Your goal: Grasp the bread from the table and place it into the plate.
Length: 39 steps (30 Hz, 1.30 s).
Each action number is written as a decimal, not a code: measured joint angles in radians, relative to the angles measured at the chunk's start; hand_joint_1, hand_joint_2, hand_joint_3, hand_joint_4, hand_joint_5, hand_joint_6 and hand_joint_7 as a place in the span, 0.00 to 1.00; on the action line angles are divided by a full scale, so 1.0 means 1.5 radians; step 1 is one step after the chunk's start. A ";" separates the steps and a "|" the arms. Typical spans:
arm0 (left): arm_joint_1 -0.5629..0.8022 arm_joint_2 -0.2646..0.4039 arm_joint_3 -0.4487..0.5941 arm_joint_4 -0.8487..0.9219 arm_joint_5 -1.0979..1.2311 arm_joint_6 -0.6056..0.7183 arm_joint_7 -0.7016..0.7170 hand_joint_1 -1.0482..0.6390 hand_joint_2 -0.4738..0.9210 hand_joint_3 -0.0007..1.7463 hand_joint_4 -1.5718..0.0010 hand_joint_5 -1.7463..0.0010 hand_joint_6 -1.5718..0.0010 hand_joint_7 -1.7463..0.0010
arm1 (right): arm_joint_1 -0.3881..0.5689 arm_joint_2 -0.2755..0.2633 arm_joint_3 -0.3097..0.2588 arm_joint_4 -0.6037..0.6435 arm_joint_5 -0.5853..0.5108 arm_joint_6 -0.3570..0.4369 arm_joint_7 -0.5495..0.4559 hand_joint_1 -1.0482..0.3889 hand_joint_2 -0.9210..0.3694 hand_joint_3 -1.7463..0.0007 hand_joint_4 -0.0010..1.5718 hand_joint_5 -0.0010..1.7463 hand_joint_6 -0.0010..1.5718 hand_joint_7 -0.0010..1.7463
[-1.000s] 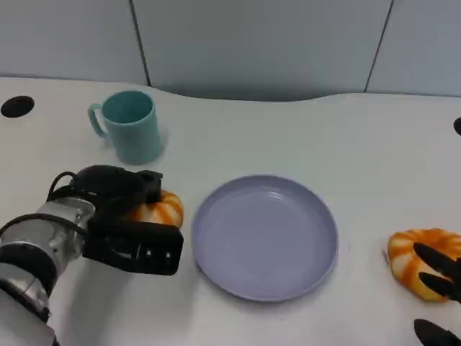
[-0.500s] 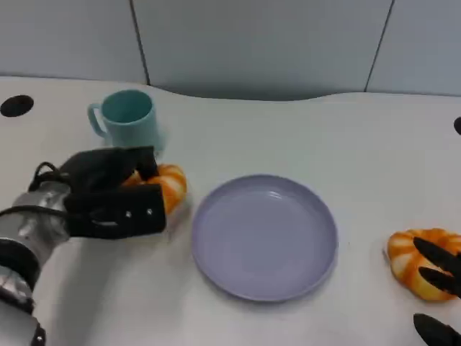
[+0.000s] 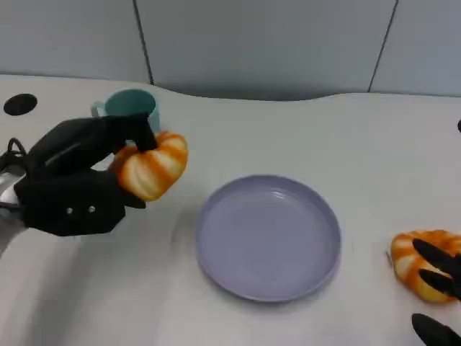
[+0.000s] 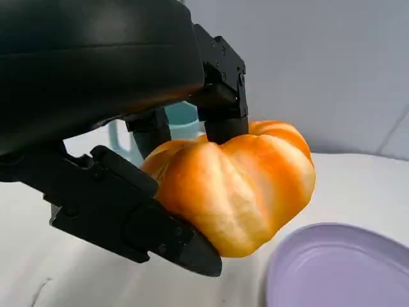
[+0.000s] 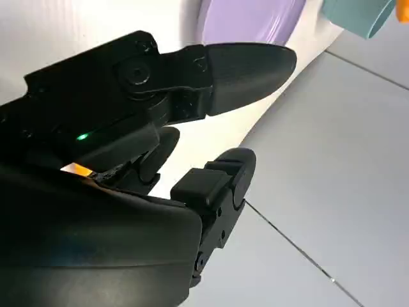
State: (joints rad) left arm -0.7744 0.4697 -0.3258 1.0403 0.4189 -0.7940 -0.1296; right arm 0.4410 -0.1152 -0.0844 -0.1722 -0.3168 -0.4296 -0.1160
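Note:
My left hand (image 3: 75,184) grips an orange, ridged bread roll (image 3: 151,167) and holds it lifted above the table, to the left of the lavender plate (image 3: 268,238). In the left wrist view the roll (image 4: 239,185) sits between black fingers (image 4: 134,217), with the plate's rim (image 4: 281,268) below and to one side. A second, similar roll (image 3: 416,261) lies on the table right of the plate. My right hand (image 3: 438,292) rests at that roll's near edge with its fingers apart and nothing in them. The right wrist view shows its spread fingers (image 5: 211,70) and part of the plate (image 5: 255,16).
A teal mug (image 3: 131,108) stands just behind my raised left hand; it also appears in the left wrist view (image 4: 182,118) and right wrist view (image 5: 354,16). Black round grommets (image 3: 19,104) sit in the white tabletop near its far corners. A grey panelled wall backs the table.
My left hand has closed around the left roll and lifted it off the table, moving up and slightly toward the mug. The right hand has stayed by the second roll.

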 measured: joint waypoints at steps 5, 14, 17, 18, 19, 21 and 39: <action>0.000 -0.043 0.000 -0.023 -0.019 -0.028 -0.054 0.46 0.99 0.08 0.51 0.00 0.66 0.00 | 0.001 0.000 0.001 0.000 -0.004 -0.001 0.000 0.47 0.00 0.78 0.51 0.00 0.40 0.00; -0.031 -0.123 -0.035 -0.035 0.004 -0.024 -0.091 0.48 0.99 0.09 0.47 0.00 0.64 0.00 | 0.004 0.000 0.000 0.000 -0.004 0.000 0.000 0.47 0.00 0.79 0.51 0.00 0.40 0.00; -0.054 -0.147 -0.053 -0.024 0.020 -0.025 -0.094 0.47 1.00 0.10 0.48 0.00 0.63 0.00 | 0.004 0.000 0.000 -0.001 -0.004 0.002 0.000 0.47 0.00 0.79 0.51 0.00 0.40 0.00; -0.057 -0.153 -0.060 -0.021 0.031 -0.025 -0.091 0.47 1.00 0.10 0.48 0.00 0.62 0.00 | 0.004 0.000 0.000 -0.002 -0.004 0.002 0.000 0.48 0.00 0.79 0.51 0.00 0.39 0.00; -0.061 -0.161 -0.070 -0.016 0.043 -0.025 -0.085 0.48 1.00 0.11 0.48 0.00 0.61 0.00 | 0.004 0.000 0.000 -0.001 -0.004 0.002 0.000 0.48 0.00 0.79 0.51 0.00 0.39 0.00; -0.067 -0.176 -0.086 -0.005 0.069 -0.020 -0.069 0.48 0.99 0.11 0.48 0.00 0.60 0.00 | 0.004 0.000 0.000 -0.001 -0.004 0.002 0.000 0.47 0.00 0.79 0.51 0.00 0.40 0.00; -0.156 -0.189 -0.190 0.057 0.189 -0.004 -0.067 0.28 1.00 0.03 0.87 0.55 0.70 0.84 | -0.001 -0.001 0.003 0.004 -0.004 -0.004 0.000 0.48 0.00 0.79 0.52 0.01 0.40 0.00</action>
State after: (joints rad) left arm -1.0083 0.1861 -0.6109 1.1252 0.7020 -0.7996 -0.2297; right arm 0.4392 -0.1162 -0.0805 -0.1661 -0.3229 -0.4353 -0.1158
